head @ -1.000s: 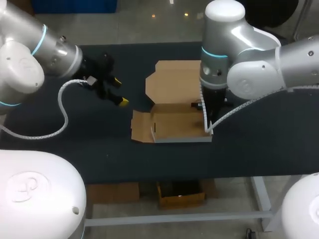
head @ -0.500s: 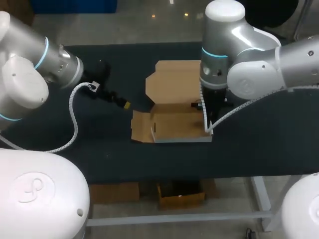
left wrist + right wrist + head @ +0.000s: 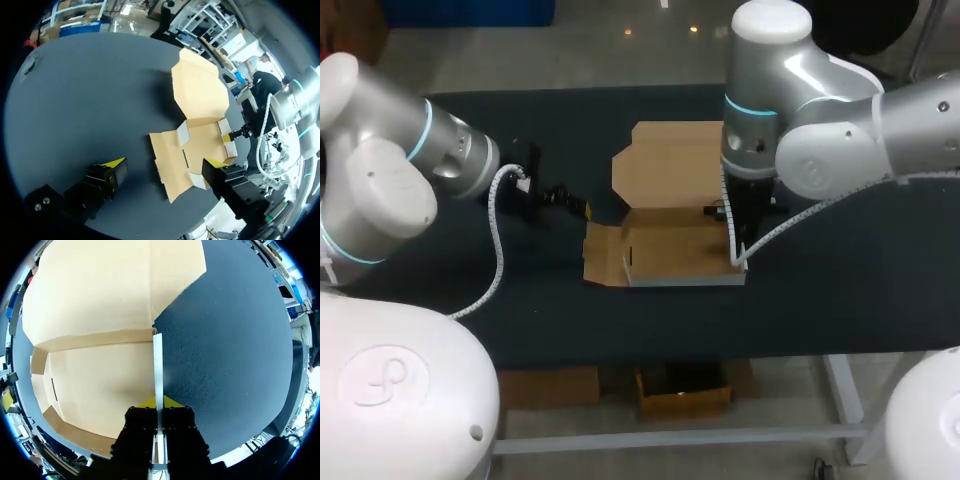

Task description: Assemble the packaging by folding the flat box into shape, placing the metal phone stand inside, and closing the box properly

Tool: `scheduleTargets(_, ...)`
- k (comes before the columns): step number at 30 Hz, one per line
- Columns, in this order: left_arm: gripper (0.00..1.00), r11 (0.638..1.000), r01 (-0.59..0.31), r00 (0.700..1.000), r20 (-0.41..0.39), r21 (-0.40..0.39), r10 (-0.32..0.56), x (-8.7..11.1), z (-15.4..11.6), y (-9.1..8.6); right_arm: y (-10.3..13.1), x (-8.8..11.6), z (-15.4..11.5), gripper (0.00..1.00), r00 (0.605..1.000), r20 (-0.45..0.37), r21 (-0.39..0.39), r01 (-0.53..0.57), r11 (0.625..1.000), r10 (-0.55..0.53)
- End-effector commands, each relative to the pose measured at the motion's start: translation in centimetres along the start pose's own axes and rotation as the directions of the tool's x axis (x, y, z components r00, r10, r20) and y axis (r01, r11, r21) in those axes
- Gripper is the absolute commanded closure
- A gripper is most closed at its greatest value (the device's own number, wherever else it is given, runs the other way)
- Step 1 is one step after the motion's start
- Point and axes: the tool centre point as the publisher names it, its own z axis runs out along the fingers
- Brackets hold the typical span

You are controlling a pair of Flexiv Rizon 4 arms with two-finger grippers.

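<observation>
Yellow-tipped right gripper [image 3: 159, 403]: fingers drawn in narrow, one on each side of the thin upright right side wall [image 3: 158, 360] of the box, clamping it from two sides; the wall's pale edge runs straight out ahead from between the tips.
Brown cardboard box [image 3: 672, 245]: partly folded, lying open near the middle of the table, under the right arm's wrist.
Box tray: only bare brown cardboard floor shows in it; in the head view the wrist and gripper cover its right end.
Front wall [image 3: 685, 281]: raised along the tray's near edge, showing pale.
Lid panel [image 3: 670, 160]: standing open, tilted back off the table on the tray's far side, hinged to the tray, with small tabs at its corners.
Left side flap [image 3: 603, 254]: folded out flat on the table, beside the tray.
Yellow-tipped left gripper [image 3: 165, 164]: fingers spread wide, nothing between them and touching nothing; it hangs over the table just off the box's left side, and in the left wrist view the flat side flap lies ahead of the gap between its fingers.
Dark cloth-covered table [image 3: 820, 290]: carries the box; the left arm comes in low over its left part.
</observation>
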Motion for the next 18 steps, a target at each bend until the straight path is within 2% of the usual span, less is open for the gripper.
scheduleTargets(1, 0.0, 1.0, 0.014, 1.0, 0.014, -0.015, -0.014, 0.2, 0.0, -0.5, 0.0, 0.0, -0.1, 1.0, 1.0, 0.0, 0.003, 0.001, 1.0, -0.001)
scheduleTargets(6, 0.0, 1.0, 0.014, 1.0, 0.014, -0.015, -0.014, 0.2, 0.0, -0.5, 0.0, 0.0, -0.1, 1.0, 1.0, 0.0, 0.003, 0.001, 1.0, -0.001)
scheduleTargets(7, 0.0, 0.995, 0.097, 0.994, 0.051, -0.007, -0.096, 0.0, 0.2, -0.9, 0.0, 0.0, -0.1, 1.0, 1.0, 0.0, 0.003, 0.001, 1.0, -0.001)
scheduleTargets(8, 0.0, 0.986, 0.164, 0.986, 0.028, -0.026, -0.163, -0.3, 0.5, -1.3, 0.0, 0.0, -0.1, 1.0, 1.0, 0.0, 0.003, 0.001, 1.0, -0.001)
scheduleTargets(9, 0.0, 0.984, 0.17, 0.985, 0.014, -0.047, -0.169, -0.4, 0.5, -1.3, 0.0, 0.0, -0.1, 1.0, 1.0, 0.0, 0.003, 0.001, 1.0, -0.001)
scheduleTargets(10, 0.0, 0.975, 0.218, 0.975, 0.042, -0.044, -0.216, -0.6, 0.8, -1.3, 0.0, 0.0, -0.1, 1.0, 1.0, 0.0, 0.003, 0.001, 1.0, -0.001)
scheduleTargets(11, 0.0, 0.97, 0.228, 0.973, -0.001, -0.086, -0.229, -0.9, 1.0, -1.3, 0.0, 0.0, -0.1, 1.0, 1.0, 0.0, 0.003, 0.001, 1.0, -0.001)
scheduleTargets(13, 0.0, 0.96, 0.261, 0.965, -0.003, -0.096, -0.263, -1.2, 1.1, -1.0, 0.0, 0.0, -0.1, 1.0, 1.0, 0.0, 0.003, 0.001, 1.0, -0.001)
scheduleTargets(18, 0.0, 0.957, 0.26, 0.961, -0.057, -0.133, -0.269, -1.6, 1.4, -0.4, 0.0, 0.0, -0.1, 1.0, 1.0, 0.0, 0.003, 0.001, 1.0, -0.001)
